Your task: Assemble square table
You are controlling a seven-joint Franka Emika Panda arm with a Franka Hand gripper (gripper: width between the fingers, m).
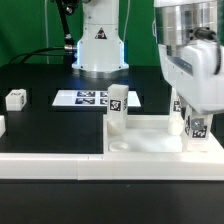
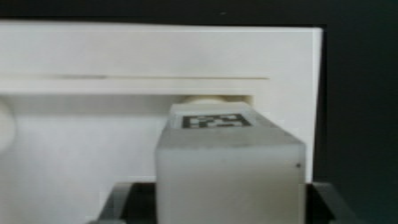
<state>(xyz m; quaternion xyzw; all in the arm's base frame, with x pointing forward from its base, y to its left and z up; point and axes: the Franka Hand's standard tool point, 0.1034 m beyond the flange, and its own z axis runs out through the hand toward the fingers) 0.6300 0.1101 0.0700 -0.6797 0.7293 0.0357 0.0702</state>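
The white square slab (image 1: pixel 150 142) lies at the exterior view's right, against the front rail. One tagged leg post (image 1: pixel 117 108) stands upright on its far left corner. My gripper (image 1: pixel 190 112) is over the slab's right part, shut on a second tagged leg post (image 1: pixel 195 126) whose lower end is at the slab. In the wrist view this leg post (image 2: pixel 224 155) sits between my dark fingers (image 2: pixel 135 200), its far end against the slab (image 2: pixel 160 60). Whether it is seated in a hole is hidden. A loose leg post (image 1: pixel 15 98) lies at the left.
The marker board (image 1: pixel 92 98) lies at the back centre before the robot base (image 1: pixel 100 45). A long white rail (image 1: pixel 50 165) runs along the front edge. Another white part (image 1: pixel 2 125) shows at the far left edge.
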